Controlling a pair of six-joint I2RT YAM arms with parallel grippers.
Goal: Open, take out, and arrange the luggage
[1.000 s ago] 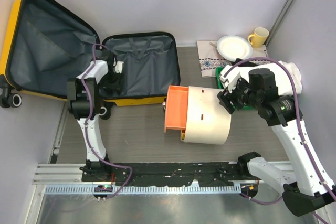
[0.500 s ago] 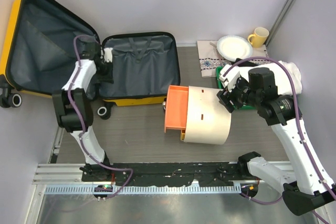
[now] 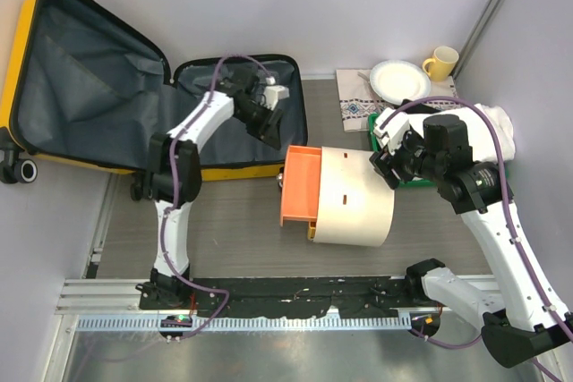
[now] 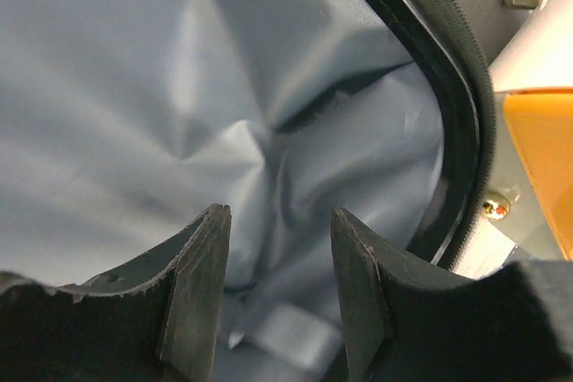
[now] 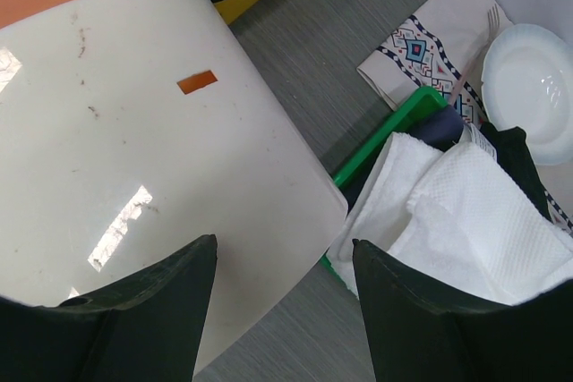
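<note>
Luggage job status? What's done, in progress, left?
Done: the luggage lies unzipped and spread open, with no contents visible inside. In hand: the left gripper, jaws apart and empty, is inside the right half near its edge; the right gripper hovers open above the cream cylinder. Left: arranging, likely; the cylinder, green tray, plate and mug sit loosely at the table's right.

The grey lining (image 4: 179, 87) of the yellow hard-shell suitcase (image 3: 20, 60) is soft, creased cloth with a faint sheen. My left hand's (image 4: 279, 230) black fingers (image 4: 192, 310) look like matt, grainy plastic. The cream plastic cylinder (image 5: 134, 131) is glossy and scuffed; the grey surface (image 5: 295, 69) is matt woodgrain.
</note>
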